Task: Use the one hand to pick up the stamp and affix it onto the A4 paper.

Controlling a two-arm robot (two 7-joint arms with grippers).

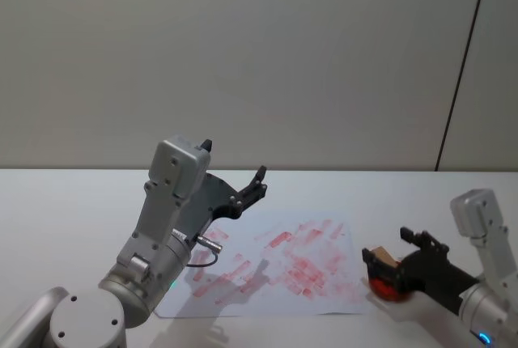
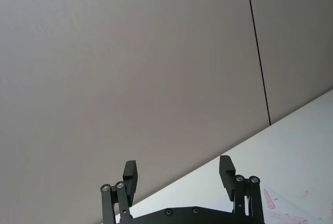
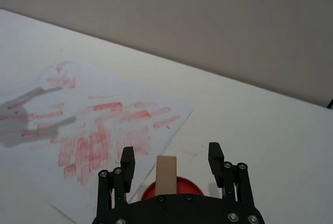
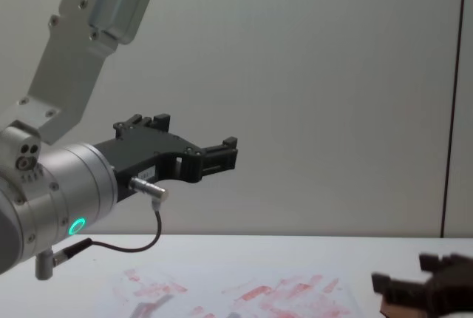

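Right tool (image 1: pixel 380 261) sat low over the white counter (image 1: pixel 65 202), just past the right edge of the A4 paper (image 1: pixel 275 271), fingers spread wide and gripping nothing. From the right wrist, same tool (image 3: pixel 170 157) showed its two black fingers (image 3: pixel 215 157) standing either side of the stamp (image 3: pixel 166 174), each with a clear gap to the wood. Stamp appeared there as an upright pale tan block rising from a round red base, lower part cut off behind the tool's body. From the head, stamp (image 1: pixel 387 262) reduced to a sliver of tan between the fingers with red below; could not tell whether that red touched the counter. In the chest view, tool (image 4: pixel 414 288) cut by the frame's lower right corner, with a hint of tan wood (image 4: pixel 389 305) below it, hard to make out.

Paper (image 3: pixel 99 125) lay flat, smeared with red stamp marks, near corner running out of frame; its right edge just beside the stamp's base. Shadows of fingers fell across its left part.

Left tool (image 1: pixel 257 184) raised well above the paper's left half, fingers parted and empty. From the left wrist, tool (image 2: pixel 178 172) showed left fingertip against the wall and right one against the counter, bases cut off by the frame. Seen in the chest view as well (image 4: pixel 222 154).
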